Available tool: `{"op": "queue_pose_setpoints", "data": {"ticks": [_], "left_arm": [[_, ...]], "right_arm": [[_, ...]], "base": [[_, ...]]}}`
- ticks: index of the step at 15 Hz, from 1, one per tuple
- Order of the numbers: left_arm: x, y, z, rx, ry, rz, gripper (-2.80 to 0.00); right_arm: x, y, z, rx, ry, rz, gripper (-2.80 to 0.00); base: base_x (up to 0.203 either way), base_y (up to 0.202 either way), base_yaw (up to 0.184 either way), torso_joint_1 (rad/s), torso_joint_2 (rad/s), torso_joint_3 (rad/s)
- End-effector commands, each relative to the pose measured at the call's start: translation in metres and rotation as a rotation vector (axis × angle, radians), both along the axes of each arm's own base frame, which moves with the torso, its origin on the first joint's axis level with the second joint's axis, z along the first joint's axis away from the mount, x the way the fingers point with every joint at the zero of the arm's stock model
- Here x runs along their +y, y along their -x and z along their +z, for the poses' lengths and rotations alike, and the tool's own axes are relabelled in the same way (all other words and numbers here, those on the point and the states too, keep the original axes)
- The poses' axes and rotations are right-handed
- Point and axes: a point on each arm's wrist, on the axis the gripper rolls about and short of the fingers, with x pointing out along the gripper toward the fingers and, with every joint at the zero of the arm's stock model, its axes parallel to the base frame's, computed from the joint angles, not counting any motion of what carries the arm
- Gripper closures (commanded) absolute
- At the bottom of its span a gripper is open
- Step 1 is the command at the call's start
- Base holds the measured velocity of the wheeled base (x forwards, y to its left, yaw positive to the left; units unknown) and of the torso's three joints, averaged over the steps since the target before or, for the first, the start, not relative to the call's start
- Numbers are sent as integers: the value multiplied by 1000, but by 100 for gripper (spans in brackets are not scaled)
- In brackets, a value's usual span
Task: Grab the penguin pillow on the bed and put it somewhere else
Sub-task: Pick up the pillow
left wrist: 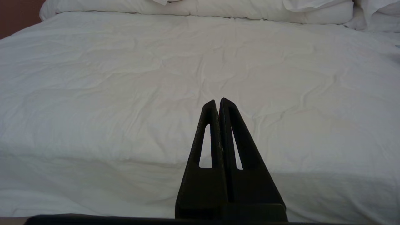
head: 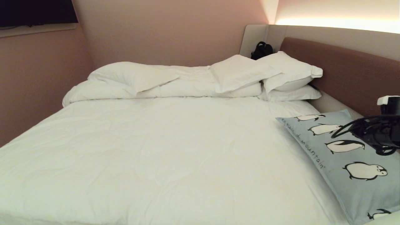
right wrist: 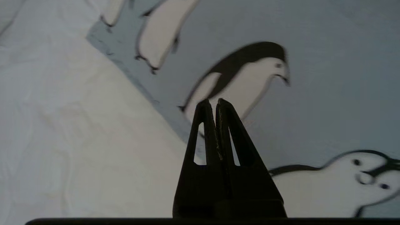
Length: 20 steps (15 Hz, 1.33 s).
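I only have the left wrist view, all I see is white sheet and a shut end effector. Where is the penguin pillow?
Observer: The penguin pillow lies at the bed's right side, near the brown headboard.
Operator: Is the right arm anywhere near it?
Observer: Yes, the right end effector is poised above the pillow's printed face, near its edge beside the sheet.
Operator: Is it open for a grasp?
Observer: No, its fingers are pressed together and hold nothing.
Operator: Anything else by the headboard?
Observer: White pillows are piled there, with a black bag behind them.
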Motion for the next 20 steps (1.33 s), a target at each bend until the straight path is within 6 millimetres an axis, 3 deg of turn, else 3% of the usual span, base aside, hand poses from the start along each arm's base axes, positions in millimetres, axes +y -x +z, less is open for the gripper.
{"op": "queue_pose_setpoints", "data": {"ticks": [1,6,8,11,12,18,20], "left_arm": [[0,0,0,-1,0,1,0],[0,0,0,-1,0,1,0],[0,0,0,-1,0,1,0],[0,0,0,-1,0,1,0],[0,0,0,-1,0,1,0],[0,0,0,-1,0,1,0],[0,0,0,-1,0,1,0]], "right_arm": [[-15,15,-10,25,-52,10,0],[-20,48,-25,30,-56,-24,0],[-33,63,-31,19,-54,-46,0],[-52,70,-33,7,-66,-66,0],[-56,70,-34,7,-68,-75,-280],[-66,75,-38,21,-69,-100,-280],[-82,85,-40,4,-105,-72,-280]], "base": [[0,0,0,0,0,0],[0,0,0,0,0,0],[0,0,0,0,0,0],[0,0,0,0,0,0],[0,0,0,0,0,0],[0,0,0,0,0,0],[0,0,0,0,0,0]]}}
